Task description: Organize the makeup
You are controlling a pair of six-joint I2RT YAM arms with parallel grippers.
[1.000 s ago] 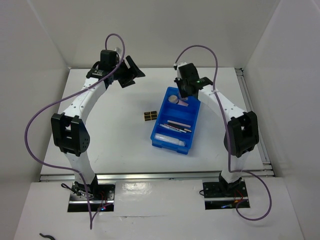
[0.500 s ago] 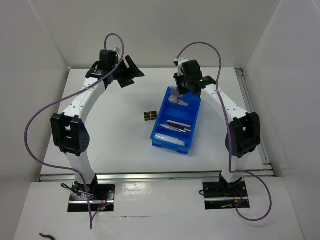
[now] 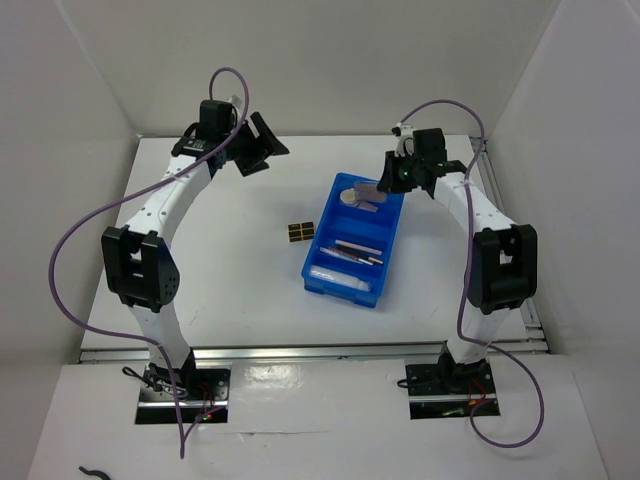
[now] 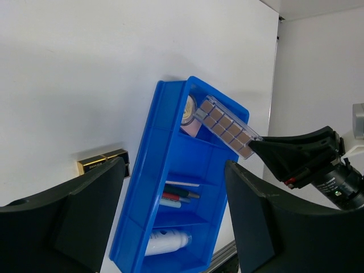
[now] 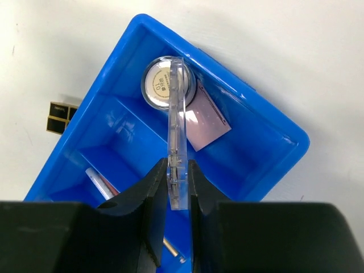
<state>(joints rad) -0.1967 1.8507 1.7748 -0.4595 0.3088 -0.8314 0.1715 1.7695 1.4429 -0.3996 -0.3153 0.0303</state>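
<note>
**A:** What has changed over the last second?

**B:** The right arm has swung out to the right. Its wrist was directly above the far compartment of the blue bin. Now it sits off the bin's far right corner, reaching in sideways.

**A:** And the right gripper?

**B:** It's clamped on one end of the small cosmetics set. The set is tilted, with its free end over the far compartment. I can't tell whether that end touches anything.

**A:** What does that mean for the task?

**B:** I'd say the set is about to go in but isn't released yet.

**A:** What's the left arm doing?

**B:** The left gripper hangs over the far left of the table, fingers spread wide and holding nothing.

**A:** What are these things made of?

**B:** The bin is glossy moulded plastic with straight dividers. The set is a thin, flat, clear hard case holding rows of matte pink-brown squares.

**A:** What's left outside the bin?

**B:** Only the black palette, lying on the table just left of the bin. It's small, with black squares edged in gold.

**A:** And inside?

**B:** The round compact, with its reflective lid, and the flat pink square compact share the far compartment. The slim pencils are in the middle one. The smooth clear tube is in the nearest.
</note>
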